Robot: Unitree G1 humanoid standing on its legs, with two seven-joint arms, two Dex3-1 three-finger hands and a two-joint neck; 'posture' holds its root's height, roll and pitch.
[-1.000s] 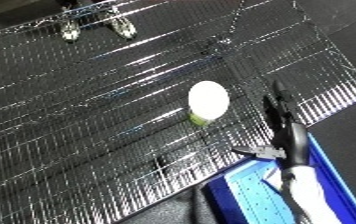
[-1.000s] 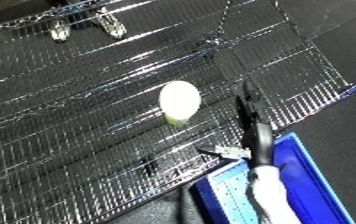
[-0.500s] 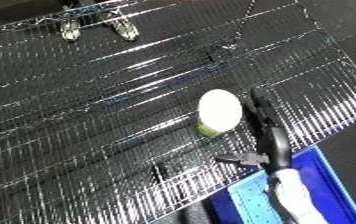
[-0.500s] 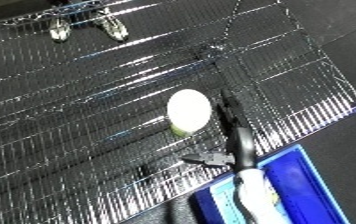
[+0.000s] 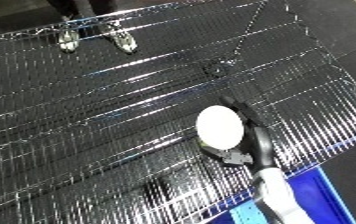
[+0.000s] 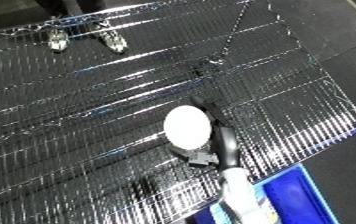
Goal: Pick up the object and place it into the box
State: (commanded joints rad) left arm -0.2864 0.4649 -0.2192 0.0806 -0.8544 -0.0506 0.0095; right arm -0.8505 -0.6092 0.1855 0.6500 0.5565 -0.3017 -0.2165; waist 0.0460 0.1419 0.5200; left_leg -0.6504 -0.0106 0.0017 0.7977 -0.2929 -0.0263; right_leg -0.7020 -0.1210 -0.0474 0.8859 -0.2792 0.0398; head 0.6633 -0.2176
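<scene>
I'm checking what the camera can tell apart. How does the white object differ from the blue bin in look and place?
The white object is round, pale and lies on the wire shelf, with the right hand round it. The blue bin is straight-edged, dark blue and sits below the shelf's edge, only partly in view.

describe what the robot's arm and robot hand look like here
Only one arm shows, the right: a white forearm coming up from the lower edge, ending in a slim black robot hand with a small silver-grey fitting at the wrist. No cables or markings are visible.
</scene>
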